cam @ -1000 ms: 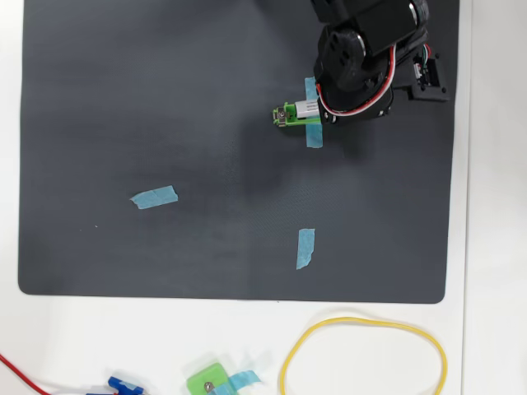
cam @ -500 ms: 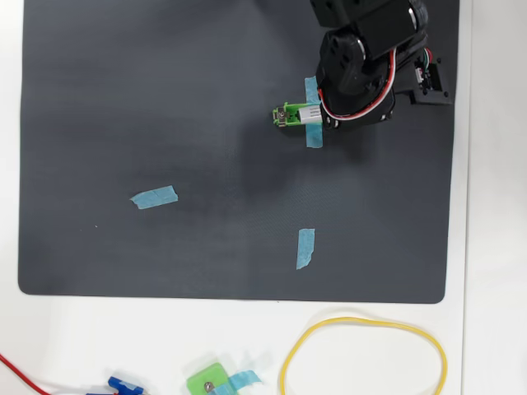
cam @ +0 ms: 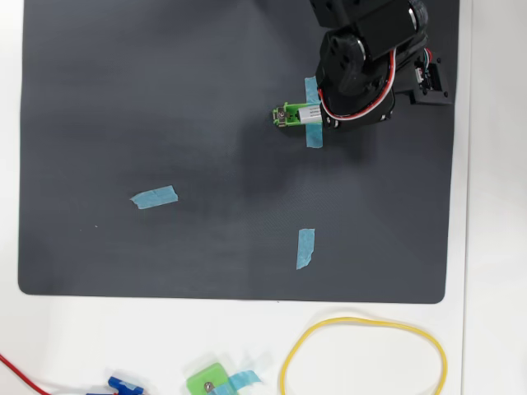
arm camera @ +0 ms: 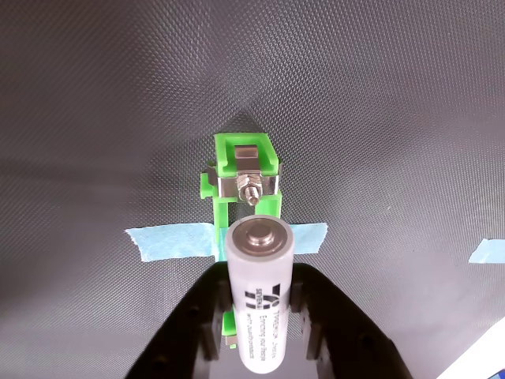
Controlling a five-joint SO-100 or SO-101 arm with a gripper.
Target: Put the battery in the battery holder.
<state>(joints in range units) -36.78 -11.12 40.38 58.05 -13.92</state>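
The black two-finger gripper (arm camera: pixel 260 335) is clamped on the small white cylindrical battery with fine black print (arm camera: pixel 259 296), one finger on either flank about mid-body, and in the wrist view the end of the cell with the raised metal nub points straight at us while the rest runs down between the jaws. Right under it sits the narrow bright green plastic battery holder with silver metal contacts (arm camera: pixel 245 175), lying on top of a strip of blue tape (arm camera: pixel 170 241) stuck to the dark woven mat. From overhead the holder (cam: pixel 286 114) lies well away from the mat's top edge, well over toward its right side, with the black arm covering its right-hand end and only a sliver of the battery (cam: pixel 309 113) peeking out over the frame. Whether the cell is already touching the frame or riding just above it, I can't tell. As for handling, I'd judge that battery stiff, smooth-skinned and fairly dense for its size, so it could roll or slip in the pinch if pushed at an angle; the mid-body hold looks the sensible one, leaving both ends free to meet the contacts. The holder's contact probably wants a firm push, and the tape only runs under the frame, not over it. Elsewhere, two more blue tape scraps (cam: pixel 154 197) lie on the mat, and a yellow loop of cord (cam: pixel 362 354) rests on the white table beyond the mat's bottom edge.
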